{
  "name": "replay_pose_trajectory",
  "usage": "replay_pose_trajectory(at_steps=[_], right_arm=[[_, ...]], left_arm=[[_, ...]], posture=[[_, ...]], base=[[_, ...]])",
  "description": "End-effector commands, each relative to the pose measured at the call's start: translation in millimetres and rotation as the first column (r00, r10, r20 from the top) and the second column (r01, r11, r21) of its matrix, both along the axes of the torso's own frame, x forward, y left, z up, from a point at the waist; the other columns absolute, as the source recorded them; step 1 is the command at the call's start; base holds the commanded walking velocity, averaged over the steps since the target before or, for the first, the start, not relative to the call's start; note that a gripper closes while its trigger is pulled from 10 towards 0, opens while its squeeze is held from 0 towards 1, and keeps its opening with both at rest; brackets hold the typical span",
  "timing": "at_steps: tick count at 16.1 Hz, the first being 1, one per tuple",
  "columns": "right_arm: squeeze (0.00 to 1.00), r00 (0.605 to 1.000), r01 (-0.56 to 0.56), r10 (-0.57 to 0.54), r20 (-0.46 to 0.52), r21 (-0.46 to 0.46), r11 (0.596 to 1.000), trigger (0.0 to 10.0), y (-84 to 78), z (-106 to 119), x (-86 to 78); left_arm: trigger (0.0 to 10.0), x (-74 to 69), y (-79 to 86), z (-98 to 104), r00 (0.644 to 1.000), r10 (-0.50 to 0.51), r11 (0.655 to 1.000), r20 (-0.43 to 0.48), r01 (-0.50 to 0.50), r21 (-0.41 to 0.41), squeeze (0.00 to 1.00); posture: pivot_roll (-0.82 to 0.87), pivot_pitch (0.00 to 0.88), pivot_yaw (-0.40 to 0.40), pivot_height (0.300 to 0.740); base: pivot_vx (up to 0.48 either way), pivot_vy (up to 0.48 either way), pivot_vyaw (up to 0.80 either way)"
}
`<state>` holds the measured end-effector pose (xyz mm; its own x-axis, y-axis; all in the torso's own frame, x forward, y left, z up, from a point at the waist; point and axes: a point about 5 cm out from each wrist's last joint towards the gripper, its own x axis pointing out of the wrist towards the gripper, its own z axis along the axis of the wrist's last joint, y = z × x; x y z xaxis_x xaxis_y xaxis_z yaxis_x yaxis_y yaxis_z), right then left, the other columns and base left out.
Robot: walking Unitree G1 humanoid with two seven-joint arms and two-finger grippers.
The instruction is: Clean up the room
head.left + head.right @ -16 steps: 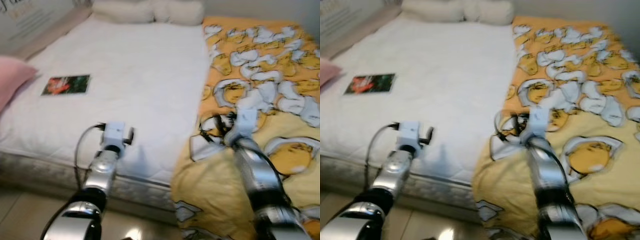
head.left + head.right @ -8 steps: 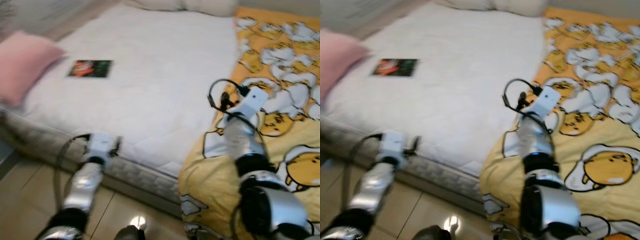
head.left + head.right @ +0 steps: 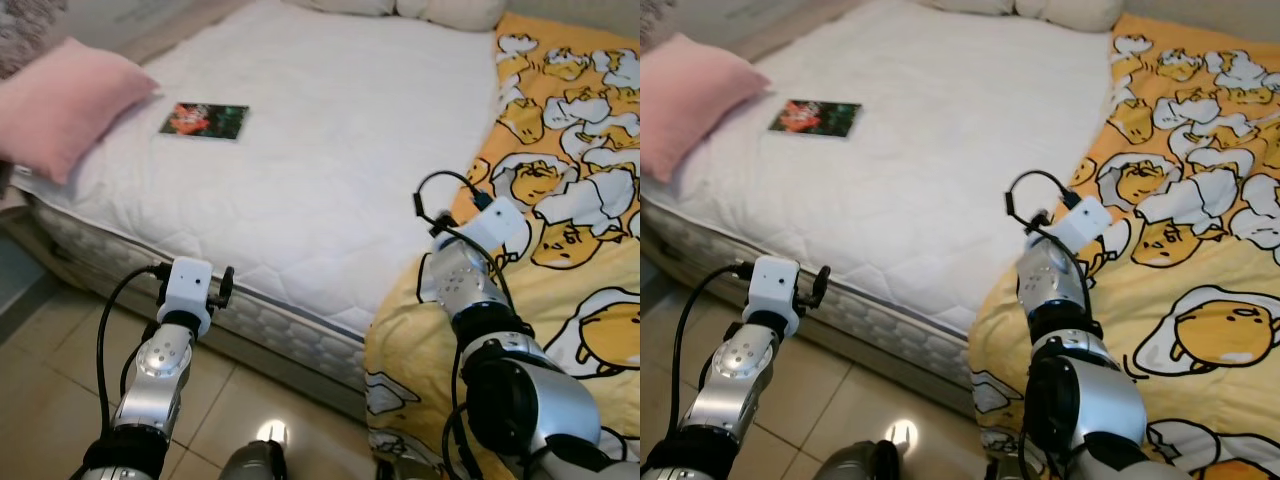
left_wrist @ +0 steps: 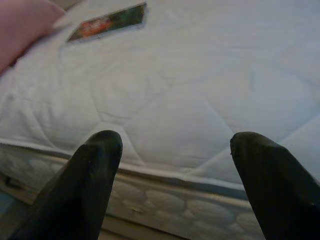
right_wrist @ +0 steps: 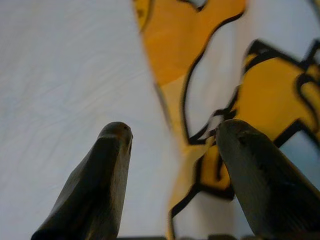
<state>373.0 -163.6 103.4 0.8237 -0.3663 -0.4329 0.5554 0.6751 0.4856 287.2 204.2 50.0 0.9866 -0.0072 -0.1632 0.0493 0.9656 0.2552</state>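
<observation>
A yellow blanket [image 3: 570, 150] printed with cartoon eggs covers the right half of the bed and hangs over its foot. The white mattress [image 3: 330, 150] lies bare on the left half. On it rest a pink pillow [image 3: 60, 105] at the left edge and a small dark picture book [image 3: 204, 120]. My left gripper [image 4: 175, 145] is open in front of the mattress's near edge, holding nothing. My right gripper [image 5: 172, 131] is open just above the blanket's edge [image 5: 260, 90], where it meets the white sheet.
Two white pillows [image 3: 440, 10] lie at the head of the bed. Beige floor tiles [image 3: 60, 340] run along the foot of the bed below my left arm [image 3: 165, 360]. A wall borders the bed's far left side.
The camera has swung left and back, so the pink pillow shows more fully. My left arm has drawn back off the mattress to before its edge. My right arm has turned and come lower at the blanket's edge.
</observation>
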Motion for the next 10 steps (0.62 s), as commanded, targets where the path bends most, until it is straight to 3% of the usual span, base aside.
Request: replay_pose_trajectory(at_steps=[1, 7, 10], right_arm=[[0.00, 1.000, 0.019, -0.019, 0.002, -0.020, 1.000, 10.0, -0.9, 6.9, 1.6], [0.00, 0.995, 0.038, -0.041, -0.091, -0.041, 0.998, 10.0, 0.4, -4.5, -6.4], [0.00, 0.988, 0.064, -0.064, -0.143, -0.004, 0.998, 10.0, -3.1, -11.4, -9.4]], left_arm=[[10.0, -1.7, -2.1, -0.4, 1.000, -0.006, 1.000, -0.006, 0.005, -0.010, 0.00], [10.0, 4.3, -9.8, 1.6, 1.000, 0.002, 1.000, -0.007, -0.002, -0.030, 0.00], [10.0, 6.5, -13.1, 1.9, 1.000, -0.002, 0.999, -0.007, 0.002, -0.040, 0.00]], posture=[[0.08, 0.132, 0.001, 0.740], [0.06, 0.113, -0.012, 0.740], [0.06, 0.104, -0.016, 0.740]], base=[[0.000, 0.000, 0.00], [0.000, 0.000, 0.00], [0.000, 0.000, 0.00]])
